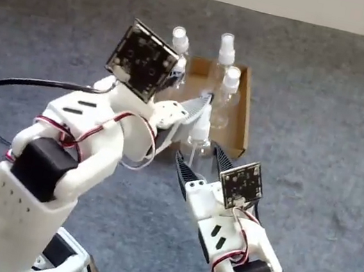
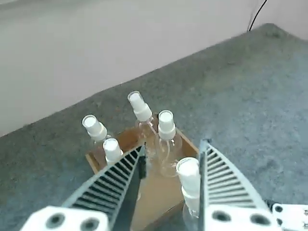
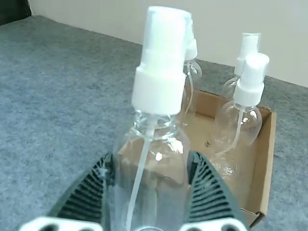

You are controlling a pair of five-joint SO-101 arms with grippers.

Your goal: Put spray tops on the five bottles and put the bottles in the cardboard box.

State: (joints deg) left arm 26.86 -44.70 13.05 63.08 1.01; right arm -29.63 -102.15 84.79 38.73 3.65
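Where the count now stands, four of five units are stowed: the boxed bottles (image 2: 168,153), each with a white top fitted, stand upright in the cardboard box (image 1: 247,112), upper centre of the high view, clustered in its far half.

Item five: the fifth bottle (image 3: 149,187), clear and upright, with its spray top (image 3: 161,57) seated on the neck. Whether the top is screwed home cannot be told. Location: just outside the box, by its near wall, centre of the high view. Held by the right gripper (image 3: 149,161), fingers clamped on either side of the body.

Left gripper (image 2: 173,144): fingers spread apart, one on each side of that spray top. Contact with the top cannot be told.

Outstanding, by judgement: confirm the top, lift item five over the near wall, set it down, release.

Clearances:
- Box walls are low, well below the bottle shoulders.
- Bare box floor shows in the near half, lower centre of the left wrist view, likely room for one more.
- The nearest boxed bottle stands just beyond that gap, so a tilted entry could knock it.
- The left arm hangs over the near left corner of the box and crowds the path from above. It would probably need to clear first.
- Grey worktop (image 1: 332,85) lies open right of the box and along the upper frame.
- A black cable (image 1: 8,81) runs at the left edge, well apart.
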